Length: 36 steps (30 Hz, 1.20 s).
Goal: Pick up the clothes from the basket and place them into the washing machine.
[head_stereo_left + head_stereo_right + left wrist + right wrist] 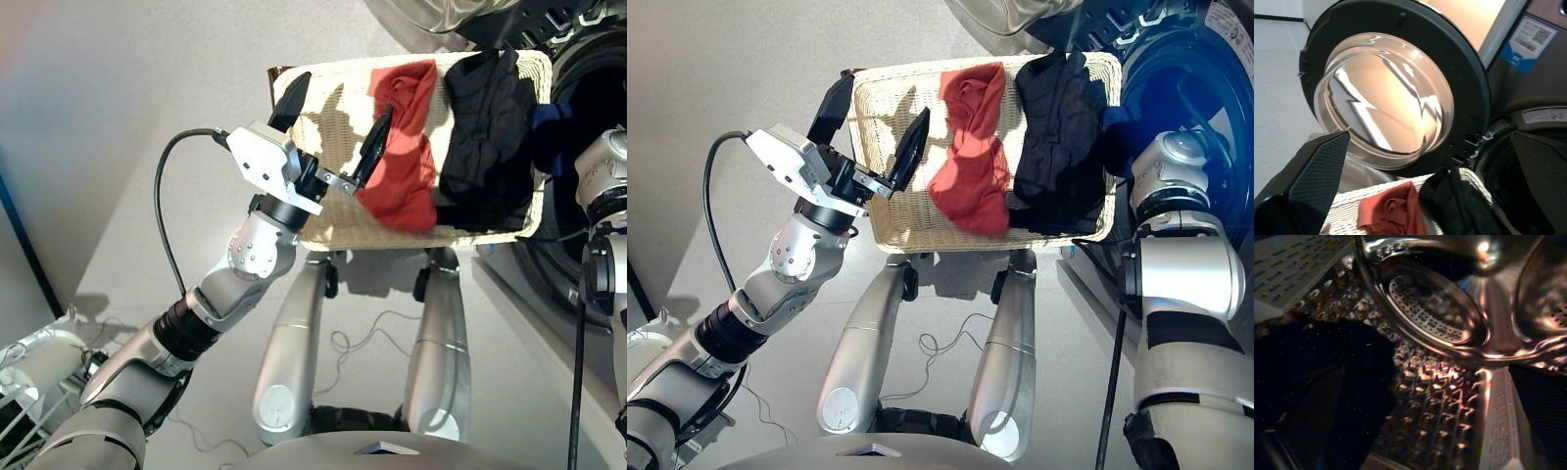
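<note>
Left pincer [333, 132] poised open over the wicker basket [333, 230]; right arm reached into the drum of the washing machine [1205, 88].

The red-orange garment [407, 147] and the black garment [490, 137] are seen lying side by side in the basket, a navy blue garment [549, 117] at the drum mouth. The left pincer should be lowered onto the red-orange garment beside it, a thick fold taken clear of the weave. Whether the right pincer is open or closed cannot be told; the porthole door [1386, 88] stands open.

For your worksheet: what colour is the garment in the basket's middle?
Red-orange garment; right eye view shows it best.
</note>
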{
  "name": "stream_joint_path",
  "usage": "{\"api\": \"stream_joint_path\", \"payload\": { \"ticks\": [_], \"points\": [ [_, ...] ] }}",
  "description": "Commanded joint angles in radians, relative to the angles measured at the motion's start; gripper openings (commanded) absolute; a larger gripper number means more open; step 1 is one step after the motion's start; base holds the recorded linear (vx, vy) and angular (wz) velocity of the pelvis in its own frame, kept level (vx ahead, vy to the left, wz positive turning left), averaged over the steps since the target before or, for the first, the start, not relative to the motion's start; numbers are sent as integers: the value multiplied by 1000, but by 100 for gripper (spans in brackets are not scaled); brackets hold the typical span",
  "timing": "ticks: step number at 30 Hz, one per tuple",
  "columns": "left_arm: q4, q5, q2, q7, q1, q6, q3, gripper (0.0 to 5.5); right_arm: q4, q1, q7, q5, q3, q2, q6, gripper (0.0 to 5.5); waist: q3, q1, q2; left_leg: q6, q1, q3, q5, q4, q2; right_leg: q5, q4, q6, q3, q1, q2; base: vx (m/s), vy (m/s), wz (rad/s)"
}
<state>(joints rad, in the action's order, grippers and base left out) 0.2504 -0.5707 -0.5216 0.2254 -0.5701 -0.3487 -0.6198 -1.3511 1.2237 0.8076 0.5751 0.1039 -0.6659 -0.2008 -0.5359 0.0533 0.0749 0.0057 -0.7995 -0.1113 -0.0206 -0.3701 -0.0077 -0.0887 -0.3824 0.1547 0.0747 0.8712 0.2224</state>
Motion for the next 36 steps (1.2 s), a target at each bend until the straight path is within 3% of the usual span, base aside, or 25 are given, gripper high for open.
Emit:
{"api": "stream_joint_path", "payload": {
  "ticks": [1, 7, 13, 18, 22, 25, 31, 36],
  "points": [
    [89, 16, 36, 2, 40, -69, 80, 550, 154, -31, 60, -45, -2, -43, -115, 550, 20, -11, 6, -70, 44, 0, 55, -7, 50, 14, 1, 8, -8, -57, -24, 0, 0, 0],
    [70, 43, 60, 9, 50, -80, 104, 550, 423, -173, 60, -213, 17, 98, -146, 550, 16, -25, -7, -66, 57, -6, 51, 3, 52, 8, 13, 6, -8, -69, -29, 0, 0, 0],
    [23, 49, 73, 8, 94, -83, 128, 550, 661, -351, -34, -296, 52, 219, -169, 550, 16, -43, -23, -64, 69, -12, 50, 4, 57, 5, 21, 4, -5, -78, -32, 3, -2, -123],
    [-72, 63, 92, 9, 139, -59, 134, 550, 860, -503, -149, -330, 112, 274, -185, 550, 16, -59, -37, -63, 78, -15, 45, 9, 62, -1, 30, 4, -5, -86, -35, 0, 0, 0],
    [-279, 126, 139, 43, 151, -22, 119, 550, 1057, -628, -294, -335, 190, 244, -204, 550, 16, -79, -59, -65, 89, -19, 45, 6, 69, -1, 27, 6, -1, -95, -39, 0, 0, 0],
    [-388, 124, 185, 74, 145, -5, 120, 550, 1118, -650, -307, -338, 205, 257, -207, 550, 16, -85, -65, -66, 91, -19, 44, 3, 72, 0, 21, 4, -1, -96, -41, 0, 0, 0],
    [-627, 27, 316, 153, 51, 23, 138, 550, 1266, -694, -330, -374, 283, 288, -187, 550, 16, -111, -90, -67, 71, -21, 52, -41, 88, 14, -26, -2, 7, -76, -56, 0, 0, 0],
    [-847, 14, 378, 211, -100, 49, 170, 550, 1391, -684, -360, -405, 385, 288, -183, 550, 16, -139, -125, -79, 13, -20, 90, -155, 128, 51, -118, -17, 14, -23, -81, 0, 0, 0]
  ]
}}
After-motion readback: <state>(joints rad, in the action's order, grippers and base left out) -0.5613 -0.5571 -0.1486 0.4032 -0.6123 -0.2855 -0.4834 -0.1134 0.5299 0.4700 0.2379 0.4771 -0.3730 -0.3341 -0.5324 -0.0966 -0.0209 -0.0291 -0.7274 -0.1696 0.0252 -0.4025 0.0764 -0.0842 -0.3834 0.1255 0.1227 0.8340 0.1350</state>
